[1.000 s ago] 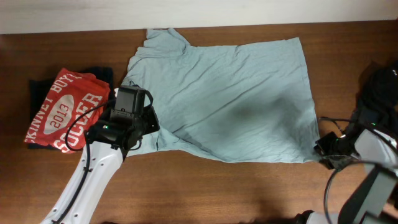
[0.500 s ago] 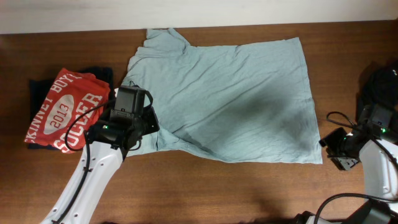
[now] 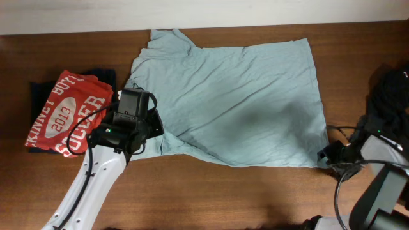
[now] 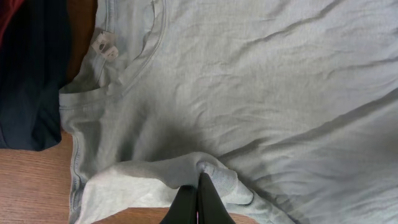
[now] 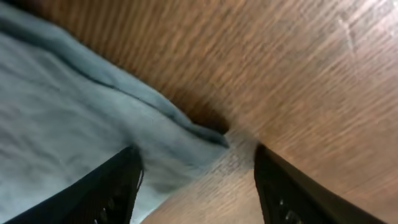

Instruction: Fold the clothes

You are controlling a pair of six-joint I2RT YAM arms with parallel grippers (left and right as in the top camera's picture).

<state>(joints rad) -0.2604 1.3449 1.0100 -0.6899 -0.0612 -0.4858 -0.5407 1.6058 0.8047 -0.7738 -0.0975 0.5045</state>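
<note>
The clothes (image 3: 236, 96), a pale grey-blue t-shirt, lie spread flat across the table with the collar to the left. My left gripper (image 3: 152, 128) sits at the shirt's near-left edge by the collar. In the left wrist view the left gripper (image 4: 200, 182) is shut on a raised pinch of the clothes (image 4: 249, 93), just below the neckline. My right gripper (image 3: 330, 153) is at the shirt's near-right corner. In the right wrist view the right gripper (image 5: 198, 160) stands open, and the hem corner of the clothes (image 5: 74, 106) lies on the wood between the two fingers.
A folded red t-shirt with white lettering (image 3: 64, 115) lies on a black garment (image 3: 41, 89) at the left; the dark cloth (image 4: 31, 74) also shows beside the collar. A black object (image 3: 393, 89) sits at the right edge. A white wall strip runs along the far edge.
My right gripper opened, drew away to the right of the shirt, then came back to its near-right corner. The left arm and its pinch of fabric have not moved.
</note>
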